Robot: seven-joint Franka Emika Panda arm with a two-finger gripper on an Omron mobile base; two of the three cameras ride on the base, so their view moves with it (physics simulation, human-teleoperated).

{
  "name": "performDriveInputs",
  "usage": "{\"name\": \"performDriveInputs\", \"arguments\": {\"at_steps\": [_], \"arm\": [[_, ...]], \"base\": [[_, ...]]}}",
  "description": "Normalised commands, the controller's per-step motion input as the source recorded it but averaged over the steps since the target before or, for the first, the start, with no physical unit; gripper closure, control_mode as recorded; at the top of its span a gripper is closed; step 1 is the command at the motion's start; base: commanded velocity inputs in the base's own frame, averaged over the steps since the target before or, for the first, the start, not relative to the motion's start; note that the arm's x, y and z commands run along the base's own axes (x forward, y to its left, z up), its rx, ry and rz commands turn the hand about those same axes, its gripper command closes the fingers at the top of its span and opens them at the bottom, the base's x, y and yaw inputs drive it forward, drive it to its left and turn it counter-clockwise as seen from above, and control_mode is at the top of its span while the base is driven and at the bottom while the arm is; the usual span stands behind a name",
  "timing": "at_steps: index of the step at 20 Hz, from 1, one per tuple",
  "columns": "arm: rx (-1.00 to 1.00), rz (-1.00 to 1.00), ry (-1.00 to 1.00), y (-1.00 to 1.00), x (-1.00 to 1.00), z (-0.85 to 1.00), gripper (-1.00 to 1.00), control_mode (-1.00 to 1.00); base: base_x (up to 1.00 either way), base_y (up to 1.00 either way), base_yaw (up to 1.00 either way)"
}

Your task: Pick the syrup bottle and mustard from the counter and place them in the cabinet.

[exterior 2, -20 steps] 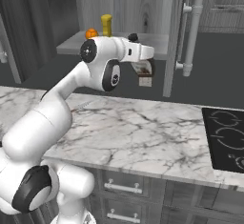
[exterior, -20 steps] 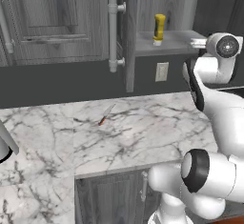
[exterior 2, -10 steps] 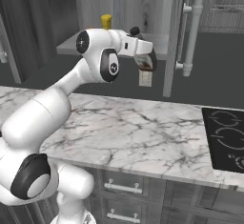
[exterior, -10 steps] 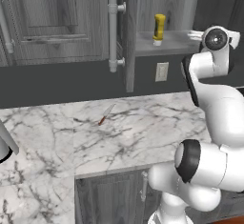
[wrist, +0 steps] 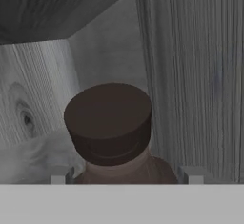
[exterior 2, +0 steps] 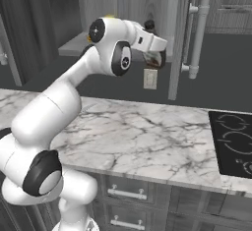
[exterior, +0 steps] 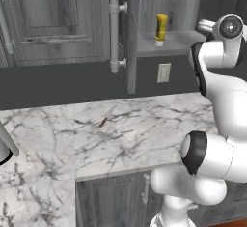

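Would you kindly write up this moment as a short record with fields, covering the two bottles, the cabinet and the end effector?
mustard: upright on the cabinet shelf, cap end down
syrup bottle: dark cap close before the hand camera; in the right base view the bottle is held in the air in front of the shelf, its base below the shelf's edge
end effector: fingers on either side of the syrup bottle, in front of the cabinet opening
cabinet door: swung open, pale bar handle facing out
counter: holds neither bottle; a small red-handled knife lies on it
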Motion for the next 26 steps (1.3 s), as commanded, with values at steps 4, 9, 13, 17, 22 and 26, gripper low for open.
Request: {"name": "performDriveInputs", "arguments": {"at_steps": [4,9,13,17,22,26], "arm": [[0.08,0.00,-0.04,-0.01,0.12,0.12,1.00,-1.00],[0.04,0.00,-0.10,0.00,0.12,0.10,1.00,-1.00],[0.00,0.00,-0.14,0.09,0.21,0.00,1.00,-1.00],[0.00,0.00,-0.14,0.12,0.28,0.00,1.00,-1.00],[0.01,0.00,-0.10,0.11,0.28,0.04,1.00,-1.00],[0.00,0.00,0.00,0.11,0.29,0.30,1.00,-1.00]], "base": [[0.00,0.00,0.00],[0.00,0.00,0.00],[0.00,0.00,0.00],[0.00,0.00,0.00],[0.00,0.00,0.00],[0.00,0.00,0.00]]}}
